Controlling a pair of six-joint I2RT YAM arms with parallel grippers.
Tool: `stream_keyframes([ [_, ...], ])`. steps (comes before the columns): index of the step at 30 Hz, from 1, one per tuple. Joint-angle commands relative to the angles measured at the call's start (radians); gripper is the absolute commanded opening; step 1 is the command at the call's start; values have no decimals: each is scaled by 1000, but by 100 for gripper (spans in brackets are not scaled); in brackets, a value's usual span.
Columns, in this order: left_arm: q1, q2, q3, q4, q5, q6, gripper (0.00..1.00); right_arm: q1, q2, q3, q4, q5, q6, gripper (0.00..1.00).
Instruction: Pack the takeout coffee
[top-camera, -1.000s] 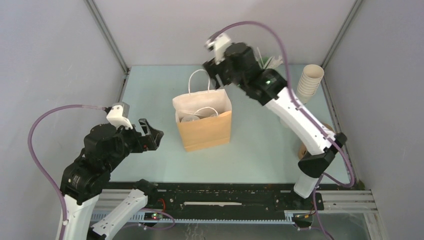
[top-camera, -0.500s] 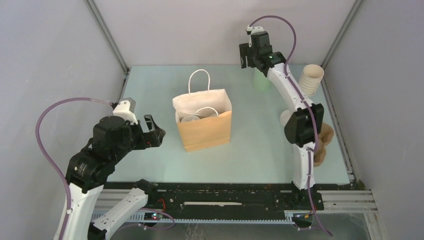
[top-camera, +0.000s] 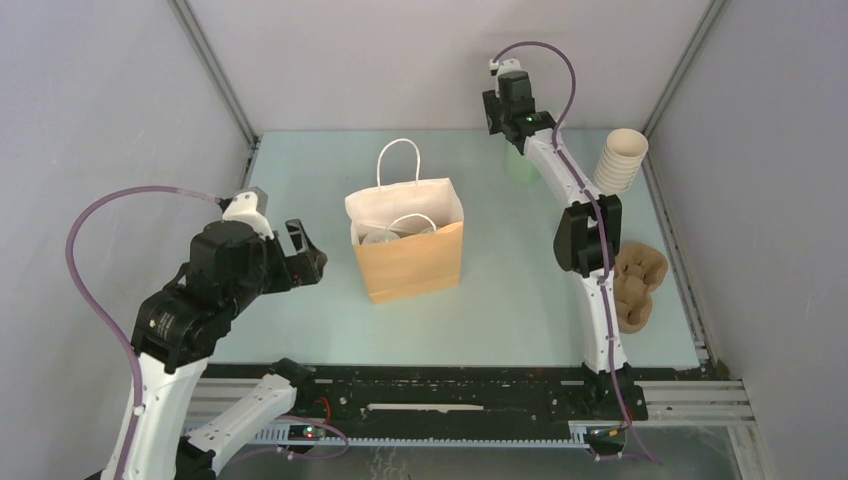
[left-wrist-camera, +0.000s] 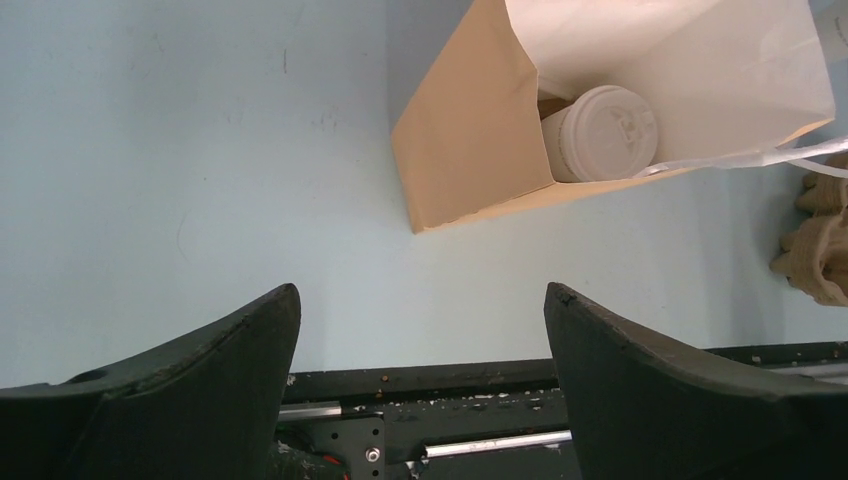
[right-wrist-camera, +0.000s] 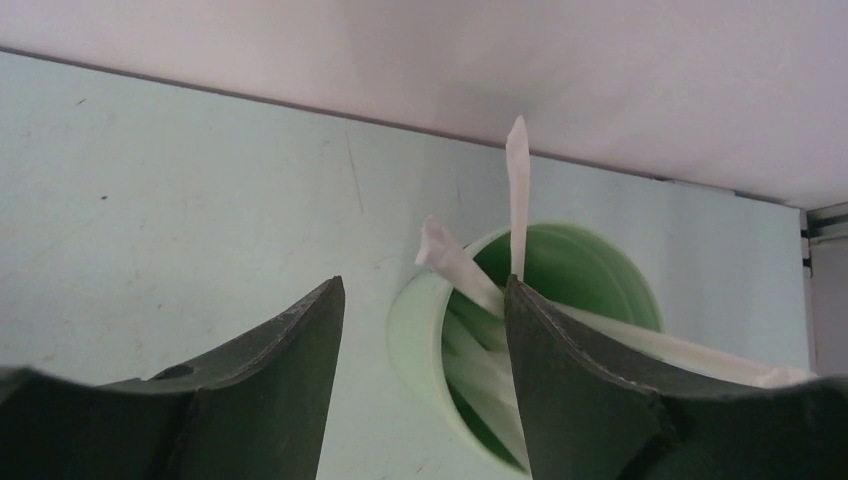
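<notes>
1 outstretched right hand (right-wrist-camera: 422, 290) hovers above green cup (right-wrist-camera: 600, 270).

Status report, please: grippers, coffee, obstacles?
Left gripper open, empty, beside brown paper bag. Right gripper open above green cup of sticks. One lidded coffee cup seen in bag. One handle droops over mouth.

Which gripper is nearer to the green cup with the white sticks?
Right. The right gripper hangs open close over the green cup. The left gripper, also open, is far off, beyond the brown paper bag, at the near left.
</notes>
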Motion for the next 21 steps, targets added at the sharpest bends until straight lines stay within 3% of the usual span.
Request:
stream_keyframes([
  [1,7,22,62,-15,-36,-17,95,-12,43,77,139,29,-81,67],
  [7,7,39,85,-40,-44,-17,95,-15,84,84,234,41,-109,54],
  [9,7,41,88,-44,-40,-18,95,-16,97,90,256,41,-126,45],
  [13,7,46,91,-45,-31,-10,95,-22,102,100,268,60,-143,19],
  [16,7,43,93,-45,-19,-3,95,-18,60,104,247,48,-152,8],
  [21,7,10,72,-14,13,20,95,21,-132,53,167,67,-141,5],
])
